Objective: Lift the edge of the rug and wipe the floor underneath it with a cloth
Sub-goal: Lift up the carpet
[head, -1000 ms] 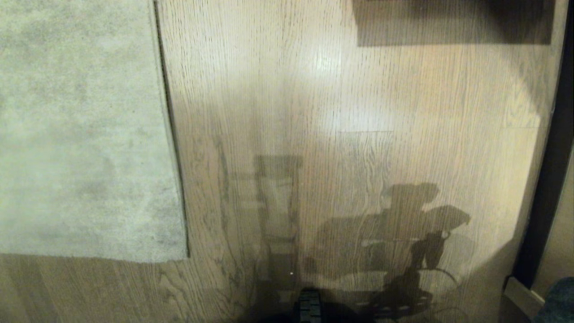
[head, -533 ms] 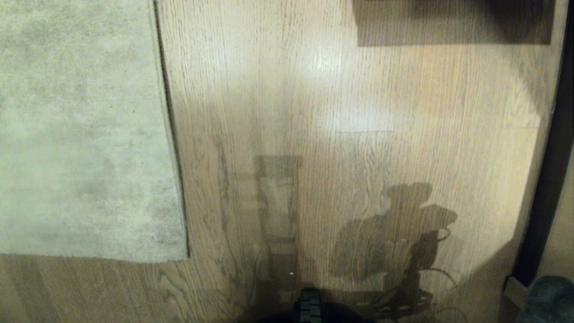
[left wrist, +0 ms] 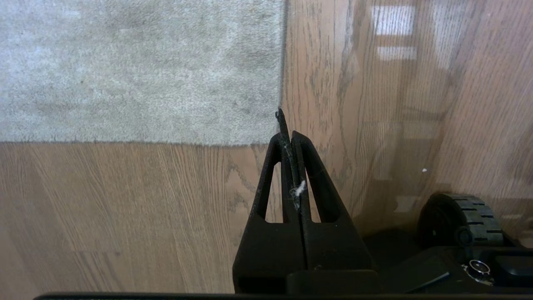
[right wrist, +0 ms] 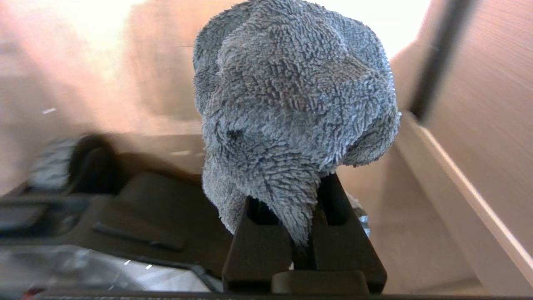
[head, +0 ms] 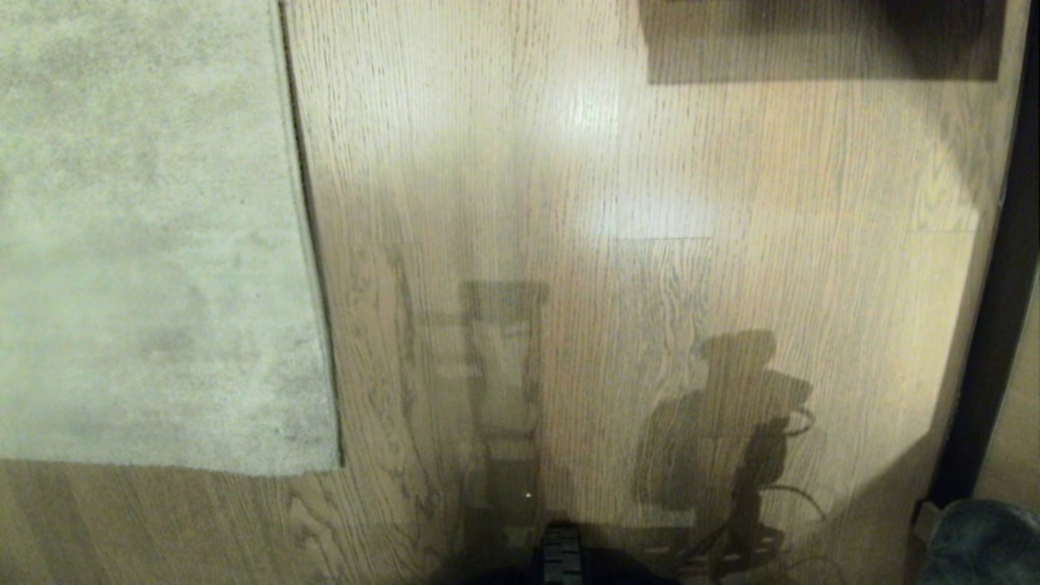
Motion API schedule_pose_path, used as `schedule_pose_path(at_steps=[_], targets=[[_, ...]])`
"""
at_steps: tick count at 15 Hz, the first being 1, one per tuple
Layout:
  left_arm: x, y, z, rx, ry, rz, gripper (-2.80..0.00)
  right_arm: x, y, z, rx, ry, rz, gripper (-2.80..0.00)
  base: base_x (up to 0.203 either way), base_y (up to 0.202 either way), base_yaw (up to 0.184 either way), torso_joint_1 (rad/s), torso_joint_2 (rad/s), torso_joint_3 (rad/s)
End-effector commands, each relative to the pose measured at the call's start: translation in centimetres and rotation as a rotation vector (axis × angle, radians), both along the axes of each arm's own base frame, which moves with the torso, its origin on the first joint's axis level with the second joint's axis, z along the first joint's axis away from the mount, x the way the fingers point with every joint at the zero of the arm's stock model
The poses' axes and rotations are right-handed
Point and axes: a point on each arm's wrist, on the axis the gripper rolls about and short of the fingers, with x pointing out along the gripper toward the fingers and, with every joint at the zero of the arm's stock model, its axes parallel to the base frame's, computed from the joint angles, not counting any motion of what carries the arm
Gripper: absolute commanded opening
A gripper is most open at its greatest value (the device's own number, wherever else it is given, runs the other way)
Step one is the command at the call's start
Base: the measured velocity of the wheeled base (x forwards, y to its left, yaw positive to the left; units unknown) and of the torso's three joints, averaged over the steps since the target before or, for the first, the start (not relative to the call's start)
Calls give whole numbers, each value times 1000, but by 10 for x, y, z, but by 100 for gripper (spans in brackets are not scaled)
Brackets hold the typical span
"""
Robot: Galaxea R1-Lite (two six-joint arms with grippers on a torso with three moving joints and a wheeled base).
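Right wrist view showed your right gripper (right wrist: 306, 225) clamped on the bunched dark grey terry cloth (right wrist: 291, 104); it had swung inward. Left gripper (left wrist: 290, 137), closed empty, hung just short of the pale mottled rug edge (left wrist: 266, 139), unlifted.

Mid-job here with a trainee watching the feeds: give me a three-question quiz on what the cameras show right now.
1. True or false: the rug edge lies flat on the floor.
2. What does the right claw hold?
A. cloth
B. slipper
C. nothing
3. Fill in: the left claw is ____ and empty, near the rug's corner.

Key: 1 true; 2 A; 3 shut.
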Motion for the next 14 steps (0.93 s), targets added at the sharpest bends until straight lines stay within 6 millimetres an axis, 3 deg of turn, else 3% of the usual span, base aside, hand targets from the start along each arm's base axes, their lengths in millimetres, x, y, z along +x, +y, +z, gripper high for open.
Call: schedule_pose_path(at_steps=[1, 7, 14], targets=[[0, 0, 0, 0, 0, 0, -280, -3, 0, 0, -1, -43, 62, -280, 0, 0, 0, 0, 0, 0], [0, 0, 0, 0, 0, 0, -280, -22, 0, -3, -6, -273, 39, -280, 0, 0, 0, 0, 0, 0], [0, 0, 0, 0, 0, 0, -280, -21, 0, -3, -5, -271, 39, -280, 0, 0, 0, 0, 0, 0]])
